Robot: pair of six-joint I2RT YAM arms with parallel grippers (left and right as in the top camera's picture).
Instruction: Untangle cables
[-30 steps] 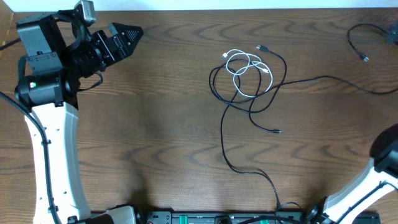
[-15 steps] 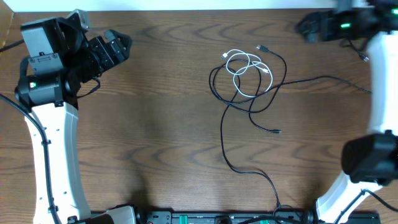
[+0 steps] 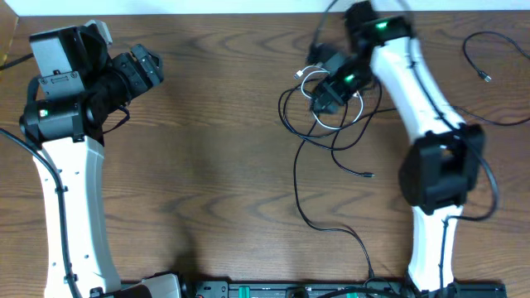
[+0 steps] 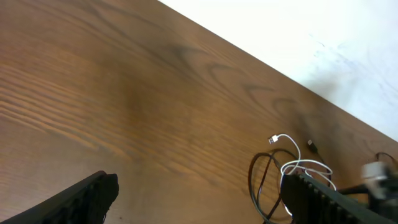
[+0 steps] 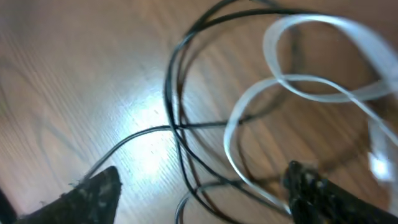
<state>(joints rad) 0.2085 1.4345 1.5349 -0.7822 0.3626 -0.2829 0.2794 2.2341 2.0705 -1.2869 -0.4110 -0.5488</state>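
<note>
The cables lie in one tangle at the table's middle back: a white cord [image 3: 305,74] looped through thin black cords [image 3: 296,141]. My right gripper [image 3: 323,98] hangs low over this tangle and hides part of it. In the right wrist view the gripper [image 5: 202,193] is open. The white cord [image 5: 298,87] and crossing black cords [image 5: 177,118] lie between its fingers, and nothing is pinched. My left gripper [image 3: 145,68] is open over bare wood at the far left. In its own view [image 4: 202,208] the white cord [image 4: 298,165] and a black loop [image 4: 255,186] show ahead.
One black cord trails from the tangle toward the front edge [image 3: 331,228], and a short branch ends in a plug [image 3: 368,174]. A separate black wire [image 3: 476,50] lies at the back right corner. The right arm [image 3: 406,74] reaches across the back right of the table.
The right arm has swung in from the right edge, along the back, down onto the tangle, its jaws narrowing a little. The left gripper has drawn back slightly to the left.
</note>
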